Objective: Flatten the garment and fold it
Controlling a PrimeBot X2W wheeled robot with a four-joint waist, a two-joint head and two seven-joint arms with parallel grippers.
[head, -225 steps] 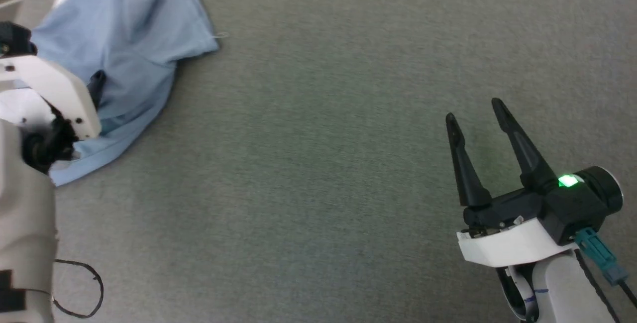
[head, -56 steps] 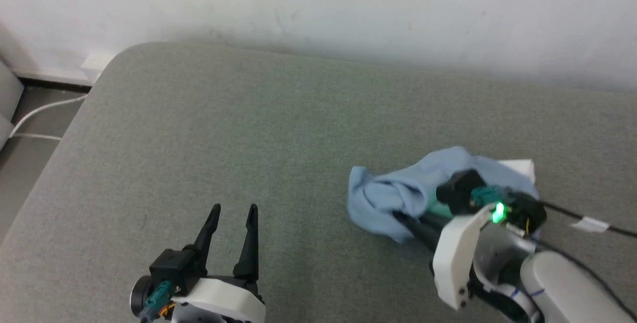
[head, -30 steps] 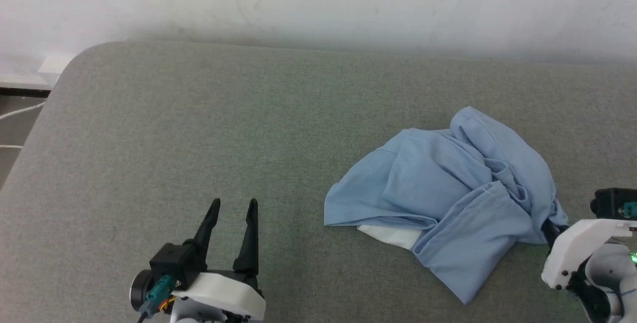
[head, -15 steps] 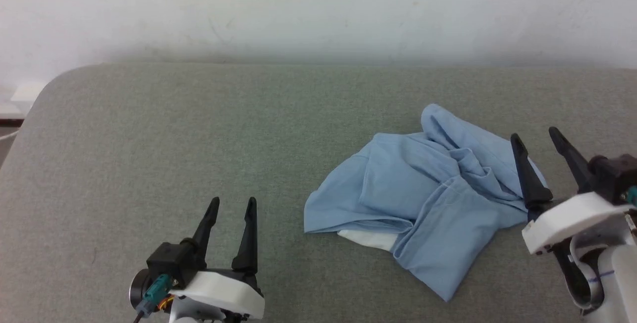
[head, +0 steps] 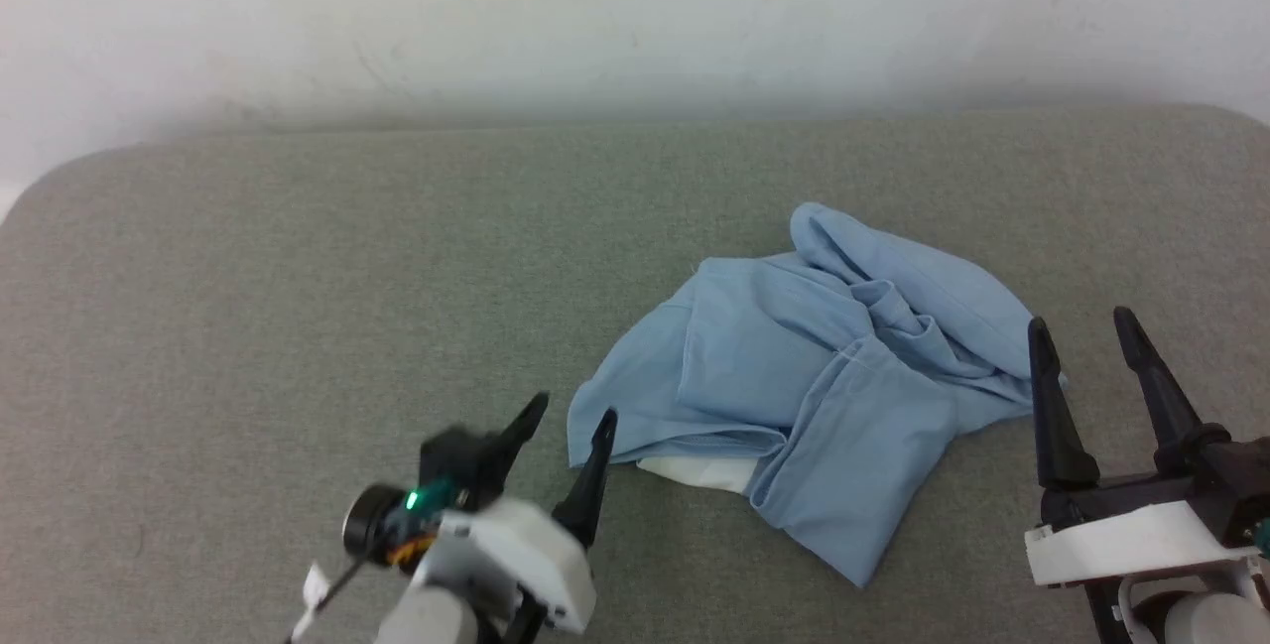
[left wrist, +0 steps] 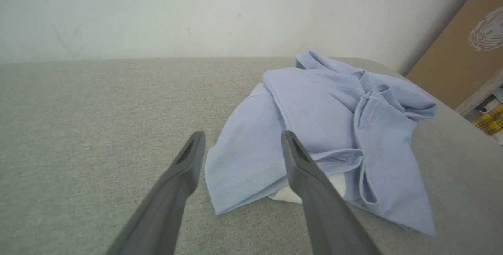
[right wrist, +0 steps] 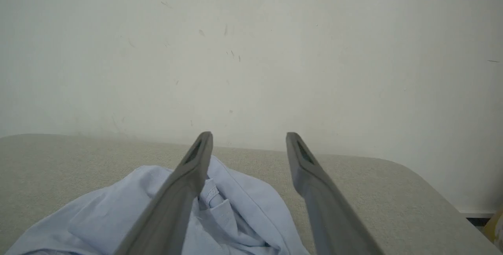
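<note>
Jaws on my left gripper [head: 573, 406] and right gripper [head: 1079, 319] gape wide, empty. Between them the garment [head: 794, 376] lies crumpled: soft, light, limp. I'd pinch its near-left hem corner.

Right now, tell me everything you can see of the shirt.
The shirt is light blue, soft knit-looking fabric, crumpled in a loose heap with folds and stitched hems showing. A white piece peeks from under its near edge. It lies on the grey cushion, between the open left gripper and right gripper; neither holds it.
</note>
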